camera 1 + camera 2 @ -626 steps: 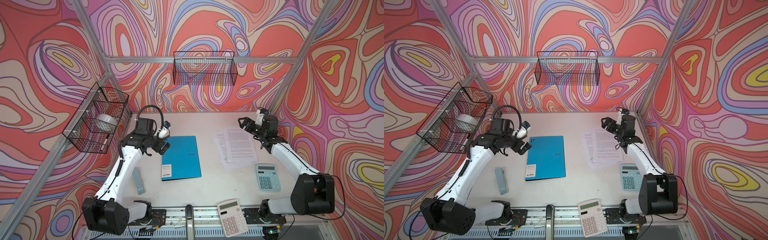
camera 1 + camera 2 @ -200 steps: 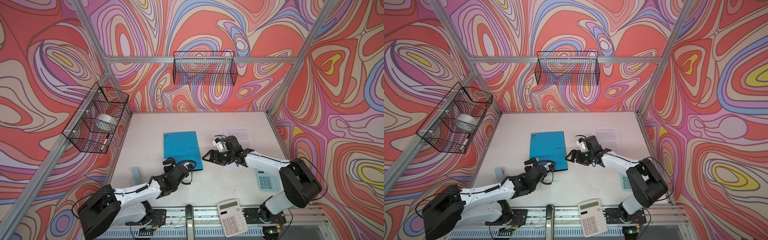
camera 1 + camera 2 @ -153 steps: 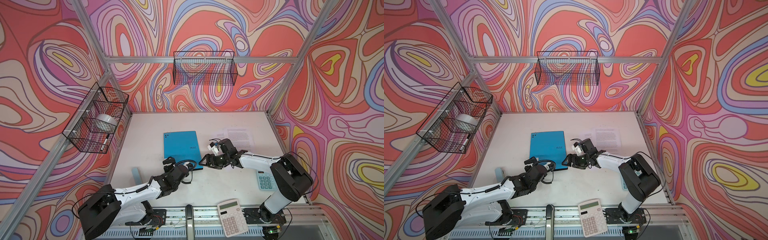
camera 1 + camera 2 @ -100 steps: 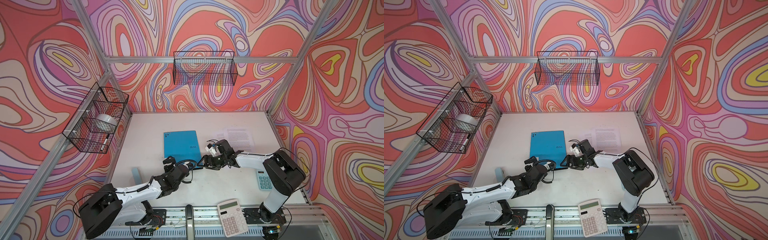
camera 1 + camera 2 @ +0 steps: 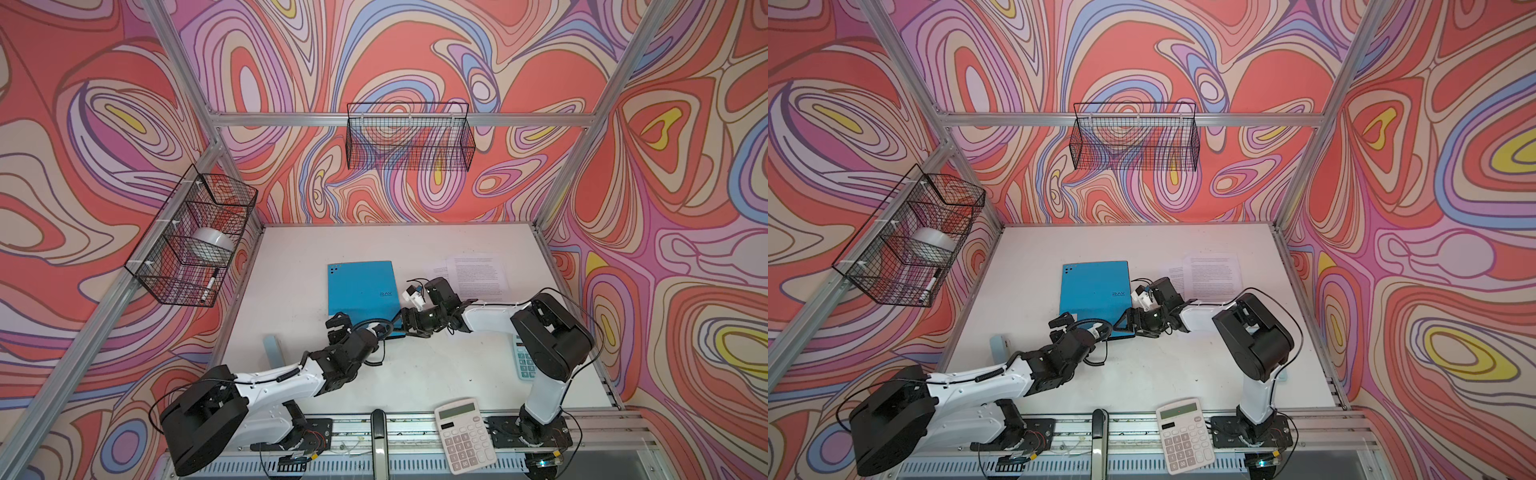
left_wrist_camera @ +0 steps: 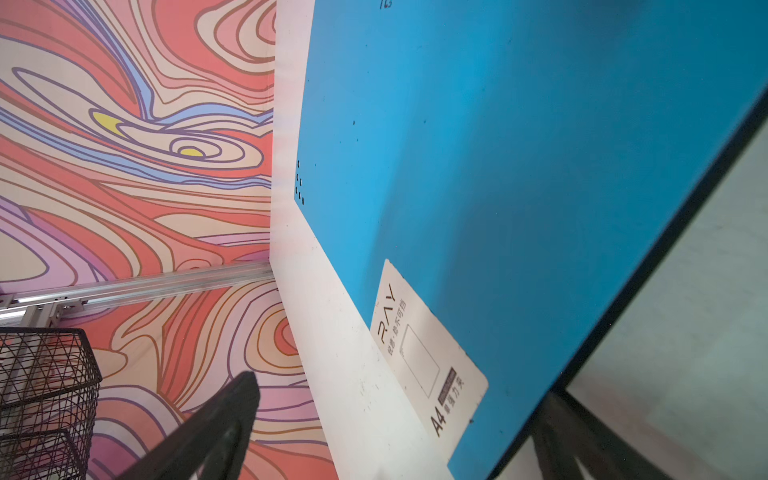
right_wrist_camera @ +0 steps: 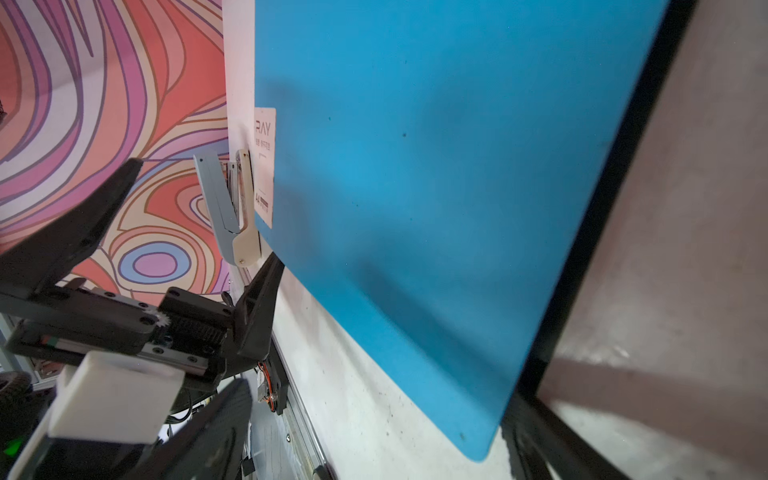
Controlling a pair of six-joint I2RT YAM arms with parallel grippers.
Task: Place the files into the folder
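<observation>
Both close together, L gripper [image 5: 360, 326] at folder [image 5: 360, 286] near edge, R gripper [image 5: 409, 326] at near-right corner

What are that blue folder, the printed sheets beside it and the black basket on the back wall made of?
The blue folder is probably thin plastic or coated card: smooth, faintly sheened, with a black edge in the wrist views. The printed sheets look like ordinary matte white paper, lying flat and thin. The black basket seems to be dark-coated metal wire, an open see-through grid.
</observation>
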